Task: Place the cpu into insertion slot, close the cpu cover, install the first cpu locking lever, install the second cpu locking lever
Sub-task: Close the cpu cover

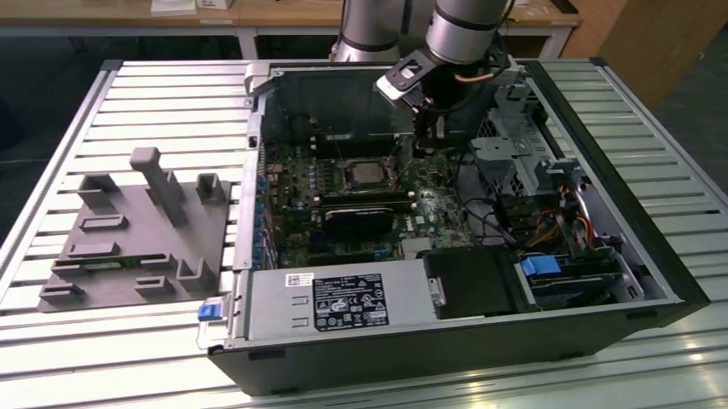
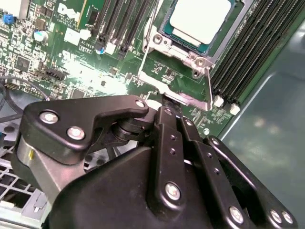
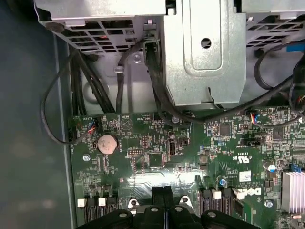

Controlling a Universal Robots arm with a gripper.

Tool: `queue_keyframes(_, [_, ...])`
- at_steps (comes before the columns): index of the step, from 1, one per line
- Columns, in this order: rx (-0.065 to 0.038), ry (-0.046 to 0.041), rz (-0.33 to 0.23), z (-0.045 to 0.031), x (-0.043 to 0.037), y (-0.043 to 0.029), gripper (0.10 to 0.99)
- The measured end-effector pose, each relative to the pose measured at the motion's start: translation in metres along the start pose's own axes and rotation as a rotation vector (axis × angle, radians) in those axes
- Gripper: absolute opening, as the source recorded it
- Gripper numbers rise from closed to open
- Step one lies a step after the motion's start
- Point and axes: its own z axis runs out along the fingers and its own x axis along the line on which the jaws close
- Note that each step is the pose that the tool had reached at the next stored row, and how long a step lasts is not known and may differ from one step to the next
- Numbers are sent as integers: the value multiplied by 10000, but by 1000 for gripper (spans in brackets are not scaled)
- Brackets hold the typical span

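The cpu (image 1: 366, 173) (image 2: 200, 19) lies flat in the insertion slot (image 1: 346, 177) on the green board, silver top up. The cpu cover (image 2: 193, 58) lies down around it as a silver frame. One thin locking lever (image 2: 210, 83) runs along one side of the socket. Another lever (image 2: 144, 52) slants along the other side. My gripper (image 1: 424, 141) (image 2: 160, 106) (image 3: 164, 192) hangs just to the exterior view's right of the socket, close above the board. Its black fingers are shut, tips near the cover's edge. Nothing shows between them.
The open computer case (image 1: 637, 256) lies on a slatted table. A black heatsink (image 1: 355, 223) sits in front of the socket, and memory slots (image 2: 248, 52) flank it. A drive cage (image 3: 205, 52) and cables (image 3: 95, 86) sit near the arm. A grey fixture (image 1: 136, 230) stands at the exterior view's left.
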Motion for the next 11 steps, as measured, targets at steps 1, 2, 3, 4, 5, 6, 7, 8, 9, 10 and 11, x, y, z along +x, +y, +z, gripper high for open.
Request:
queue_keyframes(1, [1,0,0,0,0,0,102])
queue_keyframes(2, [1,0,-1,0,0,0,102])
queue_keyframes(3, [1,2,-2,1,0,-3,102])
queue_keyframes(4, [-1,3,-3,2,0,-12,102])
queue_keyframes(5, [-4,4,-2,4,-1,-29,102])
queue_keyframes(6, [-8,3,-2,7,-3,-53,102])
queue_keyframes(7, [-14,2,-2,10,-5,-83,102])
queue_keyframes(8, [-21,3,-1,14,-7,-119,102])
queue_keyframes(9, [-28,4,-2,19,-9,-155,102])
queue_keyframes(10, [-34,4,-1,24,-10,-196,102])
queue_keyframes(11, [-39,4,-1,28,-11,-232,102])
